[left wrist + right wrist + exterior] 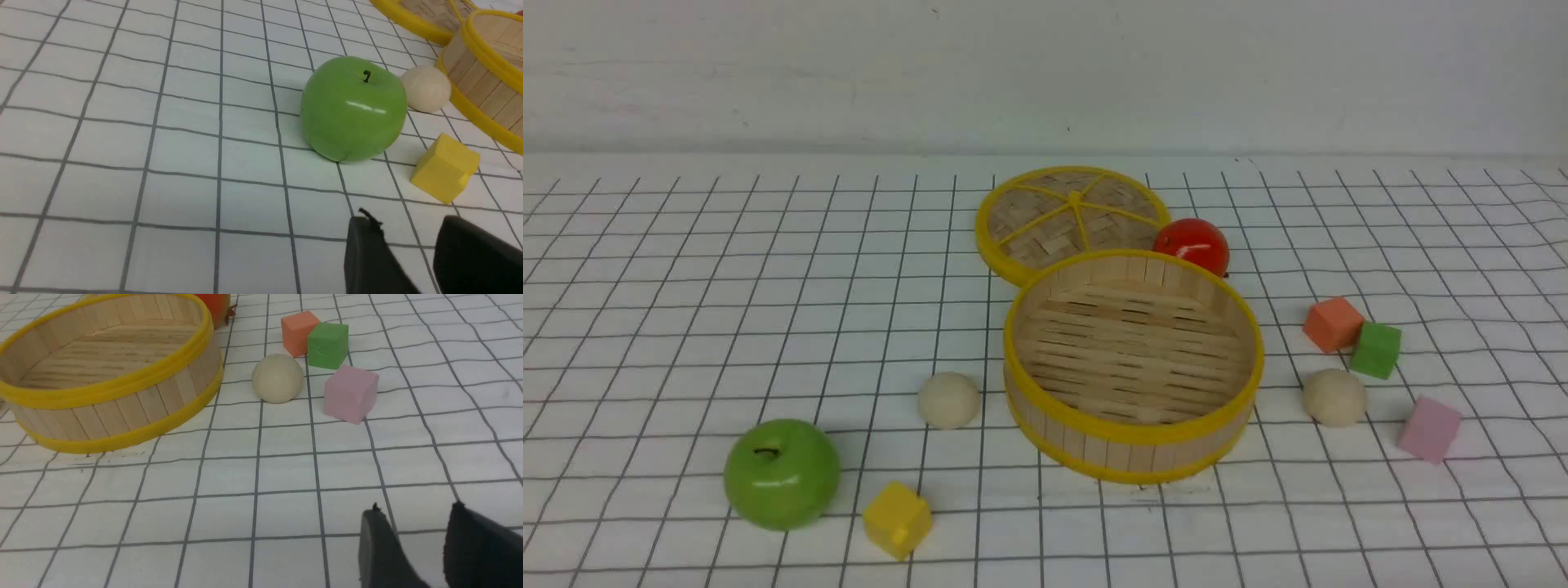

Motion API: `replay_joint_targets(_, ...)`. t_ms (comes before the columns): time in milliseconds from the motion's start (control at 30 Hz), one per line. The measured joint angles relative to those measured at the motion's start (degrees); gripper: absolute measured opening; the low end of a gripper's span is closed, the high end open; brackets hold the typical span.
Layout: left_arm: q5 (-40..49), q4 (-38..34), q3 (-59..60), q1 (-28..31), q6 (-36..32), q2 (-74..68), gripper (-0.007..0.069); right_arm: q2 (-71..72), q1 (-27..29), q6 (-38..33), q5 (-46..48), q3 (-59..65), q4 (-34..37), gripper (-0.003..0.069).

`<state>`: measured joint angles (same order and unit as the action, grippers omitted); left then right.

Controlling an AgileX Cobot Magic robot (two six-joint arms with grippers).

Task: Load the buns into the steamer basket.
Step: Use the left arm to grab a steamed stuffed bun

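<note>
Tabletop (686, 327) has the steamer basket (1131, 456) in the middle, left bun (948, 400) just beside its left wall, right bun (1334, 397) near its right wall, while left end effector (406, 222) and right end effector (416, 512) hang parted, holding nothing.

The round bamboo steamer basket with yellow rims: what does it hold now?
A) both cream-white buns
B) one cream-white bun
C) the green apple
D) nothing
D: the round bamboo steamer basket shows only its bare slatted floor; the left cream-white bun and the right cream-white bun lie outside it.
</note>
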<state>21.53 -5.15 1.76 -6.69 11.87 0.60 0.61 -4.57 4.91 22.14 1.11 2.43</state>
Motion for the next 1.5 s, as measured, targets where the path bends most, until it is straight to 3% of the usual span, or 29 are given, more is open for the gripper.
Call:
replay_joint_targets(667, -1.0, -0.1, 0.0, 0.0, 0.0, 0.0, 0.0238, 0.0, 0.0, 0.0, 0.0, 0.0, 0.0, 0.0239)
replay_joint_targets(800, -3.9, -6.0, 0.0, 0.0, 3.1, 0.0, 0.0238, 0.0, 0.0, 0.0, 0.0, 0.0, 0.0, 0.0239)
replay_joint_targets(967, -12.5, -22.8, 0.0, 0.0, 12.1, 0.0, 0.0238, 0.0, 0.0, 0.0, 0.0, 0.0, 0.0, 0.0239)
replay_joint_targets(1100, -17.1, -26.2, 0.0, 0.0, 12.8, 0.0, 0.0235, 0.0, 0.0, 0.0, 0.0, 0.0, 0.0, 0.0239)
replay_joint_targets(1300, -16.6, -28.9, -3.1, 0.0, 13.5, 0.0, 0.0125, 0.0, 0.0, 0.0, 0.0, 0.0, 0.0, 0.0239)
replay_joint_targets(1333, -14.5, -27.8, -6.3, 0.0, 10.7, -0.1, 0.0060, 0.0, 0.0, 0.0, 0.0, 0.0, 0.0, 0.0239)
replay_joint_targets(1400, -10.0, -26.3, -10.5, 0.0, 7.4, -2.0, 0.0002, 0.0, 0.0, 0.0, 0.0, 0.0, 0.0, 0.0239)
replay_joint_targets(1500, 0.2, -24.2, -18.5, 0.0, 1.8, -10.0, -0.0013, 0.0, 0.0, 0.0, 0.0, 0.0, 0.0, 0.0239)
